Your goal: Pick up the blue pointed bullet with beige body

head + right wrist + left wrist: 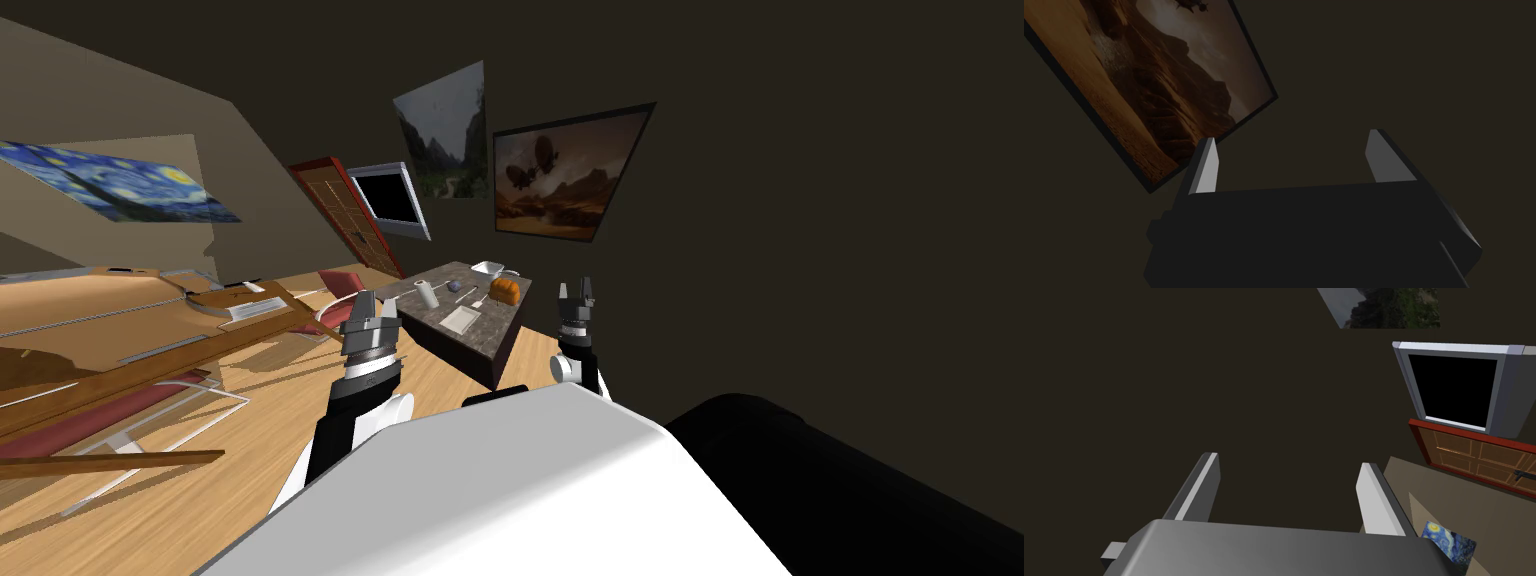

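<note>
Both forearms reach up just above my chest, the left gripper (377,303) and the right gripper (575,288) hanging in the air side by side and well apart, each aimed roughly toward a low dark-topped table (495,345) that stands ahead on the wooden floor (250,470). Seen from the left wrist, that hand's two fingers (1205,488) stand wide apart with nothing between them; the right hand's fingers (1206,167) are spread just as wide and likewise grip nothing. On the tabletop a white upright roll (427,294) stands toward the left end and an orange-brown loaf (505,291) lies toward the right. Between the two sits a small bluish-grey thing (453,287), which by its colour may be the bullet, though it is too small to make out a point or a beige body. A flat white tray (461,319) lies nearer to me than these, a white bowl (487,268) rests by the far edge, and a thin white utensil (478,298) lies just beside the loaf. All of this sits well beyond both grippers. Off to the left a long wooden counter (90,300) runs across, with a red-seated chair (345,283) near its far end. On the dark wall behind the table are a red-framed door (345,215), a window (390,198) showing a black area, a landscape picture (445,130) and a brown-toned picture (560,175)
</note>
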`<state>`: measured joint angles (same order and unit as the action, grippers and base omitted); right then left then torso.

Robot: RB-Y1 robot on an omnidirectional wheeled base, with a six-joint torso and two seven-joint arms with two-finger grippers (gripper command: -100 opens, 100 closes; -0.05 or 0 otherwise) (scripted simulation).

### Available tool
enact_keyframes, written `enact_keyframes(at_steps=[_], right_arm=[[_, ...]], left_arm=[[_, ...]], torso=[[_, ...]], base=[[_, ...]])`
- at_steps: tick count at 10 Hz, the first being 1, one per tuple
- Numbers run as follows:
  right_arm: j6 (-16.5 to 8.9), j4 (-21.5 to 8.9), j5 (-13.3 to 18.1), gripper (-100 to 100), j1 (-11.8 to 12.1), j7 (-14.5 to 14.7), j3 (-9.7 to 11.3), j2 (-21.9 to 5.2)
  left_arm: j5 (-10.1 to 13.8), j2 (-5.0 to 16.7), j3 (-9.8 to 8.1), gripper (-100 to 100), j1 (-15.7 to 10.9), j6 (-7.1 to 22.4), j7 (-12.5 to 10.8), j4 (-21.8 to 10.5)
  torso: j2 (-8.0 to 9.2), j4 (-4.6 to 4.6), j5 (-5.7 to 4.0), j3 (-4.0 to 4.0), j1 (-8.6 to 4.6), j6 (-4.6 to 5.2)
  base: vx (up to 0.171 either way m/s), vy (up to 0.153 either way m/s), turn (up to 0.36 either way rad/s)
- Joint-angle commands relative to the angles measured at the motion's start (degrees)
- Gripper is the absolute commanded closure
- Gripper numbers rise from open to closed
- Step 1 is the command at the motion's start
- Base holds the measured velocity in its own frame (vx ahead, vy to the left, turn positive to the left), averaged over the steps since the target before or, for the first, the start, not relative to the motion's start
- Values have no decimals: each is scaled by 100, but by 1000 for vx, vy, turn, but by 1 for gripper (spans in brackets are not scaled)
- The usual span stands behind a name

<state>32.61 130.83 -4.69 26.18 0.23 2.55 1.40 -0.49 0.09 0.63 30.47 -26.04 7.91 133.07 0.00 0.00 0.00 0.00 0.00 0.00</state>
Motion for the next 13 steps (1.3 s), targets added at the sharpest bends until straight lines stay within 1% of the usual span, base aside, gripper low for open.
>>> enact_keyframes(at_steps=[1,3,5,9,10,11,13], right_arm=[[-103,-45,36,-100,-60,59,-76,-187],[-255,-116,90,-100,-145,147,-187,-398],[-465,-220,167,-100,-259,267,-339,-632],[-1009,-539,380,-100,-547,586,-736,-1126],[-1163,-643,444,-100,-626,678,-851,-1252],[-1192,-643,444,-100,-626,678,-851,-1252],[-1525,-880,585,-100,-787,874,-1090,-1504]], left_arm=[[0,0,0,0,0,0,0,0],[0,-1,1,0,-1,0,0,0],[0,-1,1,0,-1,0,0,0],[0,-1,2,0,-1,0,0,0],[0,-2,2,0,-1,0,0,0],[0,-2,2,0,-1,0,0,0],[0,-1,1,0,0,0,0,0]], torso=[[0,0,0,0,0,0],[14,3,5,8,25,0],[15,3,10,9,47,-1],[14,4,14,9,60,-1],[20,4,14,11,62,-1],[16,4,18,10,82,-1],[0,1,12,1,47,-1]], base=[[-28,44,19],[-43,86,15],[-50,131,24],[-51,161,37],[-45,227,44],[-7,166,0],[-2,130,53]])
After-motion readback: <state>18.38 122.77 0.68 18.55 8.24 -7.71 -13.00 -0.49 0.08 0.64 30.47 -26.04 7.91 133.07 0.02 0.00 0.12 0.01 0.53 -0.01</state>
